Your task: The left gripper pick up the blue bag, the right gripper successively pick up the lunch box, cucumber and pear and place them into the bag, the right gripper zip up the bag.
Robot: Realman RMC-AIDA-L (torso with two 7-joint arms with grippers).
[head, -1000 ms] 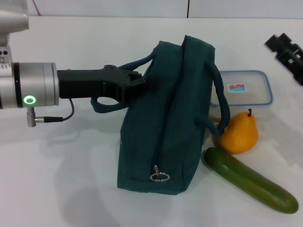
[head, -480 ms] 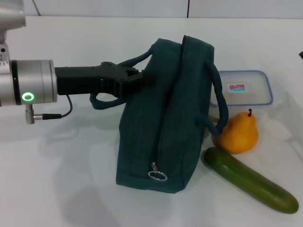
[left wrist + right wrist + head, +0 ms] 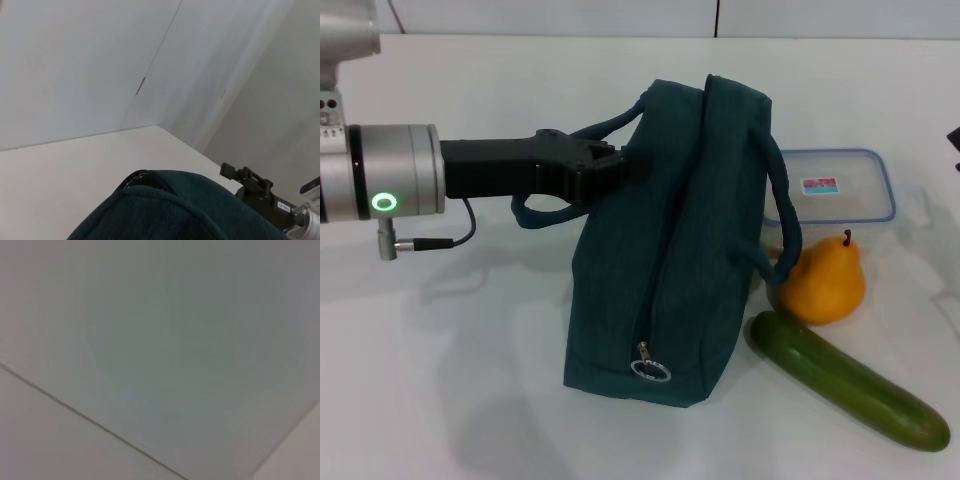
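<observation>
- Since a second ago: right gripper (image 3: 956,138) has pulled back to the head view's right edge, only a sliver shows; the blue bag (image 3: 670,250) and the left gripper (image 3: 615,165) have hardly moved.
- Head view: left gripper reaches in from the left, its tips at the bag's left side, between the ends of the handle (image 3: 555,205) strap. It looks closed on the bag edge, though the fingers are partly hidden by fabric. Bag stands upright, zipper ring pull (image 3: 651,371) low on the end facing the camera, zipper looks open.
- Head view: beyond the bag from the left claw lie the lunch box (image 3: 840,190), the pear (image 3: 823,282) just in front of it, and the cucumber (image 3: 850,382) nearest the camera. All are on the table (image 3: 450,380), none in the bag.
- Left wrist view: only the bag's teal top (image 3: 175,210) fills the lower part; the right gripper (image 3: 260,192) shows beyond it, fingers unclear. Own fingers not seen.
- Right wrist view: blank wall only, nothing of the task.
- Doing it well, as I judge: keep the grip firm on the bag's edge, lift straight up and hold steady so the bag hangs level. The mouth needs opening wider before the right claw brings the lunch box over.
</observation>
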